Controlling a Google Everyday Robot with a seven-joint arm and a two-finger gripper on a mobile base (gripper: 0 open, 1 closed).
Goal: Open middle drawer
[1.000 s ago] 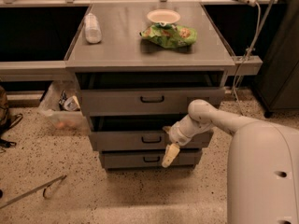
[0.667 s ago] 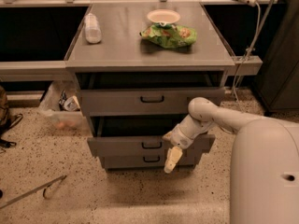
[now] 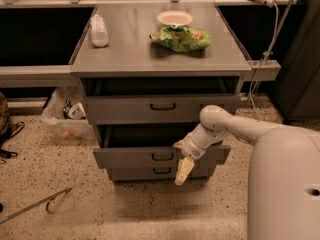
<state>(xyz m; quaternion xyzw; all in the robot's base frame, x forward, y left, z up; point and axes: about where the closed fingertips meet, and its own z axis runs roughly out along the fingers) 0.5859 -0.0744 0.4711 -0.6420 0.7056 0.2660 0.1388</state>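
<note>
The pincer (image 3: 183, 167) is hanging against the front of the middle drawer (image 3: 125, 158), just right of its black loop handle (image 3: 162, 156). Whether the pincer is apart or together cannot be told from this view. The arm (image 3: 225, 126) is reaching in from the right, out of the pale robot body (image 3: 285, 184) that is filling the lower right corner.

The middle drawer is sitting between the top drawer (image 3: 120, 109) and the bottom drawer (image 3: 130, 174). It is standing partly out of the cabinet, and a dark gap is showing behind its upper edge. Judged from this, the drawer is already pulled open.

For any further opening, the pull should be running straight along the slides, level and toward the robot. Contact is lying off centre, to the right of the handle, so any sideways load is likely to be skewing the drawer and binding it. A slow, even draw is advisable.

The speckled floor in front of the cabinet is offering room for the front to travel. The robot body is standing close on the right, limiting withdrawal there. A plastic bin (image 3: 65, 126) is sitting beside the cabinet on the left, and a thin rod (image 3: 35, 206) is lying well apart on the floor. On the bench (image 3: 130, 49) above, a bottle (image 3: 98, 30), a bowl (image 3: 174, 18) and a green bag (image 3: 181, 38) are resting outside the drawer's path.
</note>
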